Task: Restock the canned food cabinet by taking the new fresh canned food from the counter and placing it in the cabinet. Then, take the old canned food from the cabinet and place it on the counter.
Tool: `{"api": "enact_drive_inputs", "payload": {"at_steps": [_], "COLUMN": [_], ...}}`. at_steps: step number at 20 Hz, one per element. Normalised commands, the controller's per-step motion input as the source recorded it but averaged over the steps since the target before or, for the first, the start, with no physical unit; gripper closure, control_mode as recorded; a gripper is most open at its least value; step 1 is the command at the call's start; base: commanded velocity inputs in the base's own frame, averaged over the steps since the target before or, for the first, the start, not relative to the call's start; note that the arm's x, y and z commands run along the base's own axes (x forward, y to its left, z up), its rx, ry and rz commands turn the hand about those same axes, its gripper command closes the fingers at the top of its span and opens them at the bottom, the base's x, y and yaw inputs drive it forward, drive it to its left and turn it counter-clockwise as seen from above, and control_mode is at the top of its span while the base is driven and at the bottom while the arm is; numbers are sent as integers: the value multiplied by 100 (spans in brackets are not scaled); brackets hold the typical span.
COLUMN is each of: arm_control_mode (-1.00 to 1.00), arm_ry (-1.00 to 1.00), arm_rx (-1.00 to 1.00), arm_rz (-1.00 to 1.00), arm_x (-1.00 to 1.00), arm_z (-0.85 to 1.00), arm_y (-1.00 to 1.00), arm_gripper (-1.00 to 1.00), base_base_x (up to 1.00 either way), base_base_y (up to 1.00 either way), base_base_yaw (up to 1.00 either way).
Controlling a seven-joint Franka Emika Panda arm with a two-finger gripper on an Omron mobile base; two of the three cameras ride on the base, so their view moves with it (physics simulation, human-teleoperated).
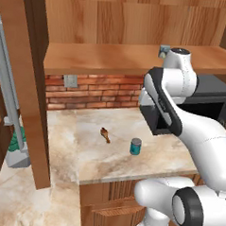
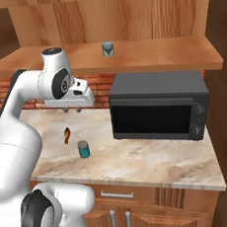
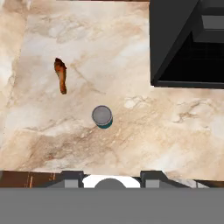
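Teal can: you have one new fresh canned food (image 1: 135, 146), a teal-labelled can with a silver lid, standing upright on the tabletop (image 1: 107, 157), just left of the microwave (image 2: 157, 106) and well in front of the brick wall.
Pale can: you have one old canned food (image 2: 108, 48), grey-blue, upright on the cabinet (image 2: 125, 15) shelf, above the microwave's left end.
Brown piece: you see one small brown thing (image 3: 61, 75) lying flat on the tabletop, near the teal can, on the side away from the microwave and a little nearer the brick wall.
Microwave: one, black, on the tabletop under the cabinet shelf, its door closed.
Claw: your claw (image 2: 71, 110) hangs above the tabletop, pointing down, over the stretch between the teal can and the brick wall; its fingers are spread wide apart and grip nothing.
Hand view: you look straight down on the teal can's lid, the can apart from the finger tips (image 3: 70, 179).
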Motion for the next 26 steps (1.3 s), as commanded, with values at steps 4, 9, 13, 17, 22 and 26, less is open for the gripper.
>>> {"api": "enact_drive_inputs", "payload": {"at_steps": [4, 9, 13, 17, 22, 26], "arm_control_mode": [-100, -100, -100, -100, -100, -100], "arm_ry": [1, 8, 12, 9, 4, 0], "arm_rx": [-1, -10, -9, -1, 0, 0], "arm_rz": [0, 0, 0, 0, 0, 0], "arm_x": [-2, -8, -2, 0, 3, 13], "arm_z": [-8, -85, -100, -98, -67, -27], "arm_y": [7, 29, 27, 3, 0, 0], "arm_gripper": [-100, -100, -100, -100, -100, -100], "base_base_x": [0, 0, 0, 0, 0, 0], "base_base_y": [0, 0, 0, 0, 0, 0], "base_base_yaw": [0, 0, 0, 0, 0, 0]}}
